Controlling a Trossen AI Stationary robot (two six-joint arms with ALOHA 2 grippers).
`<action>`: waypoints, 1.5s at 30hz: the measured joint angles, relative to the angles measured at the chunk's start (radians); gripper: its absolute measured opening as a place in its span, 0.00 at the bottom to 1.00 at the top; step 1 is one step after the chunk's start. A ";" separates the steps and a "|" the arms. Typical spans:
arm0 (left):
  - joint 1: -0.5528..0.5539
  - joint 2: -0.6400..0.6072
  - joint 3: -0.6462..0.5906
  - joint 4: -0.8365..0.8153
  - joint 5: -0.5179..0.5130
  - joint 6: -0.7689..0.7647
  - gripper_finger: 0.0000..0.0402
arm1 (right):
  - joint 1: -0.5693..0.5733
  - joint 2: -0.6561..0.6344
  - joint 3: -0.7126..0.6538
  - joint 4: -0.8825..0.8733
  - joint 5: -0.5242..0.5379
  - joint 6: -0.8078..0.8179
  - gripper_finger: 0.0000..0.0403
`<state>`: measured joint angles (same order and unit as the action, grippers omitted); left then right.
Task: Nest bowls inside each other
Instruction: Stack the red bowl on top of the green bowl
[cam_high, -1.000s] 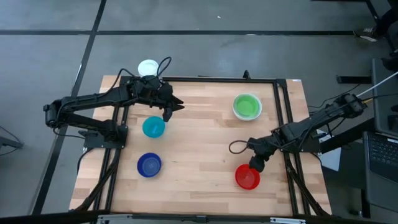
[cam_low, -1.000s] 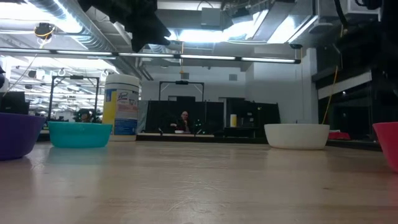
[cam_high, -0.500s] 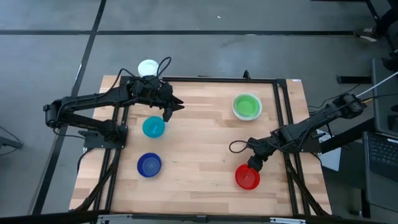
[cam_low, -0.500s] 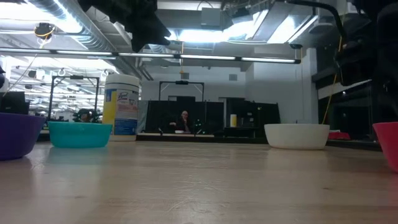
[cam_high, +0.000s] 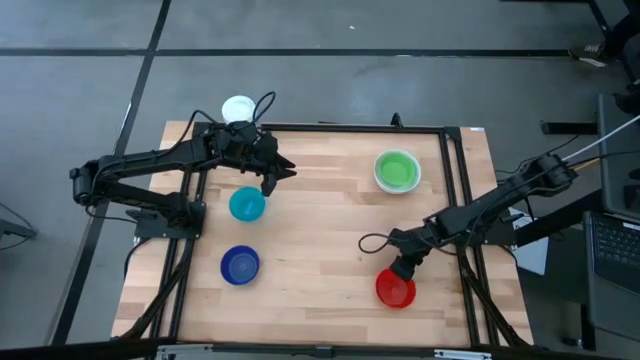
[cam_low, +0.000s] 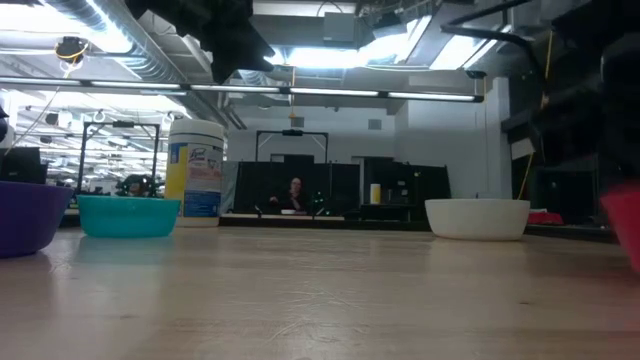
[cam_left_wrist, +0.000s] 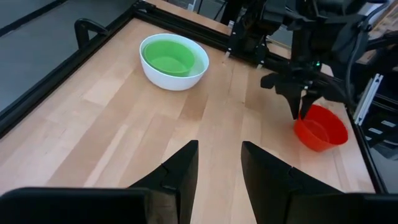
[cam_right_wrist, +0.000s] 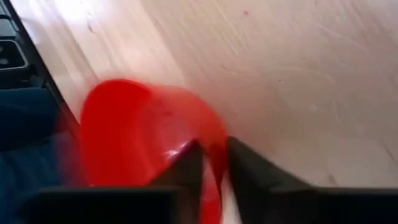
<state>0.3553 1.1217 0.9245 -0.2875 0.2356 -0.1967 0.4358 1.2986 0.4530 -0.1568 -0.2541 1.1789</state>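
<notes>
The red bowl (cam_high: 396, 290) sits near the table's right front, with my right gripper (cam_high: 403, 268) shut on its far rim. My left gripper (cam_high: 275, 176) hangs open above the table's far left, just beyond the light blue bowl (cam_high: 247, 204) and touching nothing. The dark blue bowl (cam_high: 240, 265) stands nearer the front edge. At the far right, the green bowl (cam_high: 397, 170) rests inside the white bowl (cam_left_wrist: 149, 67). The left wrist view shows the right gripper (cam_left_wrist: 303, 113) on the red bowl (cam_left_wrist: 322, 130). My right gripper pinches the red bowl's wall at its far rim (cam_right_wrist: 214, 144), one finger (cam_right_wrist: 185, 167) inside the bowl and the other finger (cam_right_wrist: 244, 165) outside. The fingers slant down from the table's far right. The bowl's underside is on the table.
A white cylindrical container (cam_high: 238, 108) with a label stands just past the table's far left corner. A black metal frame (cam_high: 455, 190) runs along the table's edges. Bare wood lies in the middle of the table (cam_high: 320, 240).
My right gripper has come down and a little toward the near edge, onto the red bowl's far rim. The red bowl shows blurred in the low view. The left arm has kept still.
</notes>
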 joint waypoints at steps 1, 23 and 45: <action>0.000 0.000 0.000 0.000 0.003 0.000 0.29 | 0.000 0.005 0.000 0.004 0.005 -0.008 0.07; 0.000 0.000 0.000 0.034 0.029 -0.008 0.29 | -0.585 -0.340 0.133 -0.212 0.456 -0.276 0.00; 0.000 0.000 0.000 0.034 0.032 -0.009 0.29 | -1.181 -0.329 0.255 -0.562 0.284 -0.670 0.00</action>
<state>0.3553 1.1217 0.9249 -0.2531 0.2672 -0.2058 -0.7451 0.9698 0.7082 -0.7183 0.0296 0.5090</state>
